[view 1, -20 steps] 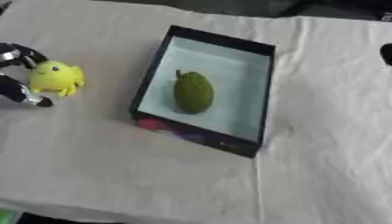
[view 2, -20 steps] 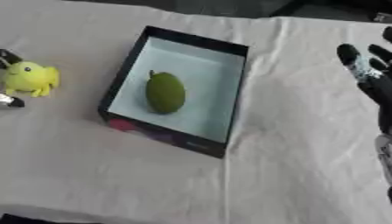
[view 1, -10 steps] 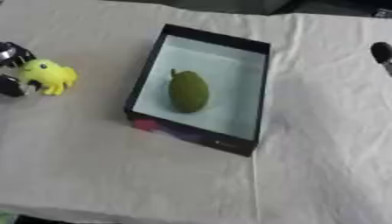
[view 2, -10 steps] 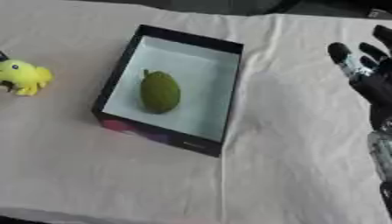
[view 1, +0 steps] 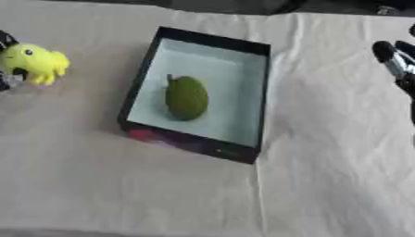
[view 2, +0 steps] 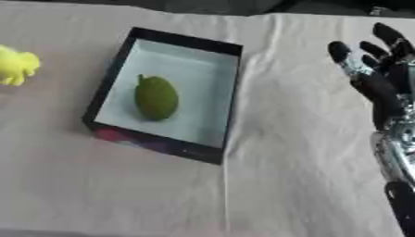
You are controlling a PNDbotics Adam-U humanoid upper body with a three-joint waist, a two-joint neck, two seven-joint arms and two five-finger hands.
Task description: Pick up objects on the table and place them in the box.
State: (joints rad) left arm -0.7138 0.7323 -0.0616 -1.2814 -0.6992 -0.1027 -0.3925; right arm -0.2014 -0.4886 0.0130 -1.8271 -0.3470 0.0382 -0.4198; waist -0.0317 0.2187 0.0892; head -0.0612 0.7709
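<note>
green fruit [view 1: 186, 97] in box [view 1: 247, 99], yellow toy [view 1: 34, 62] outside

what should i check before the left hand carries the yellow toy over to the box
1. Yellow toy in the left hand: cannot tell; black fingers sit against the toy at the picture's left edge, but the grip is cut off.
2. Toy clear of the cloth: cannot tell.
3. Box open and upright: ok.
4. Room inside: ok; only a green fruit lies mid-box, pale floor bare around it.
5. Path from toy to box: ok; only bare white cloth between.
6. Right hand out of the way: ok; open, fingers up, right of the box.
</note>
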